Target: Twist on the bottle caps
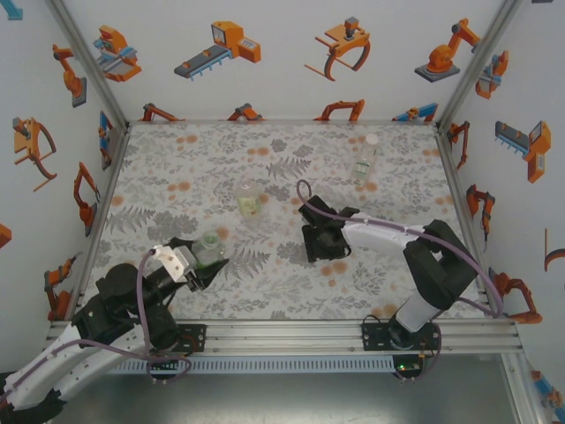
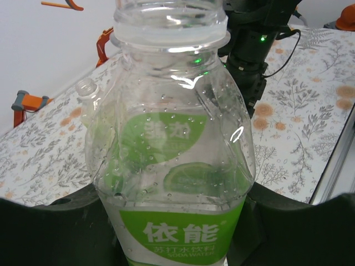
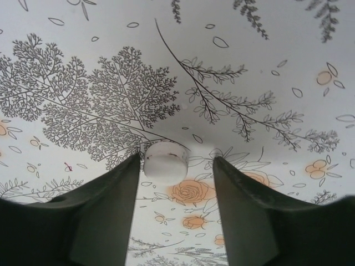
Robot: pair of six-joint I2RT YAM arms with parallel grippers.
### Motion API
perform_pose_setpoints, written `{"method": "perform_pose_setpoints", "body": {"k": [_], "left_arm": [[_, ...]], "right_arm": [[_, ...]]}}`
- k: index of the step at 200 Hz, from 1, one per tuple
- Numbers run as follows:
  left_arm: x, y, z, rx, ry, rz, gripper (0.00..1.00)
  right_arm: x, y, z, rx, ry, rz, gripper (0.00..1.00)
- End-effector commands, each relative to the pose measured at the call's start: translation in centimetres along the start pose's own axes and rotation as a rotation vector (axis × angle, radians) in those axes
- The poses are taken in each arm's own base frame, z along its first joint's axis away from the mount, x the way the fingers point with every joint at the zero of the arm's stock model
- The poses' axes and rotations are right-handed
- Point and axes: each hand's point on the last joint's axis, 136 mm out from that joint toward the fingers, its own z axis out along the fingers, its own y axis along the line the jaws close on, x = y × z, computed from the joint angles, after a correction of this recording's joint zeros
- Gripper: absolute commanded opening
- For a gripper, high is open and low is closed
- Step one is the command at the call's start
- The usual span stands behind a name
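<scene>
Clamping the green-labelled bottle (image 2: 177,166) low on its body, the left gripper (image 1: 208,258) holds it, seemingly upright, near the front-left of the floral mat (image 1: 177,168). The left wrist view shows its threaded neck (image 2: 169,22) bare, with no cap on it. Just beyond, toward the middle, stands a second bottle (image 1: 250,201), faintly yellow-green, its mouth likewise uncapped.

Right of centre, the right gripper (image 3: 177,166) points down at the mat with its jaws apart. A white cap (image 3: 164,160) lies flat on the mat between the fingers (image 3: 105,210), touching one and clear of the other, so nothing is gripped there. Farthest right, near the back, stands the colourless bottle (image 1: 365,161); whether it carries a cap is too small to tell.

The step in hand looks like fetching a cap for the bottle the left arm presents. The next move would call for centring the jaws on the cap and closing on its rim without tipping it. The cap would then need lifting and carrying leftward to sit square on the open neck before any turning.
</scene>
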Motion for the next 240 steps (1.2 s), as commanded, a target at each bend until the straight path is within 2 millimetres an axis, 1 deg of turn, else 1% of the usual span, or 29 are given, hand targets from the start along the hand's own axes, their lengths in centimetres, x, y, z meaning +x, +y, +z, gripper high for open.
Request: {"method": "perform_pose_setpoints", "body": {"k": [1, 35, 53, 77, 107, 158, 240], "left_arm": [[-0.3, 0.0, 0.1, -0.001, -0.013, -0.014, 0.0], [-0.2, 0.1, 0.1, -0.005, -0.008, -0.013, 0.0], [-0.2, 0.1, 0.1, -0.005, -0.009, -0.015, 0.0], [-0.2, 0.0, 0.2, -0.001, -0.009, -0.016, 0.0], [0.0, -0.1, 0.4, 0.003, -0.006, -0.014, 0.0], [0.0, -0.1, 0.3, 0.007, -0.002, -0.014, 0.0], [0.0, -0.1, 0.4, 0.002, -0.004, -0.016, 0.0]], "right_arm": [[-1.0, -0.2, -0.8, 0.029, -0.073, 0.02, 0.57], [-1.4, 0.1, -1.6, 0.03, -0.124, 0.022, 0.55], [-1.5, 0.5, -2.2, 0.016, -0.146, -0.01, 0.53], [-1.4, -0.1, -2.7, 0.043, -0.151, 0.01, 0.52], [-1.0, 0.3, -2.5, 0.018, -0.129, 0.048, 0.52], [-0.5, 0.2, -1.3, 0.044, -0.082, 0.09, 0.49], [-0.7, 0.3, -1.3, 0.045, -0.075, 0.091, 0.48]]}}
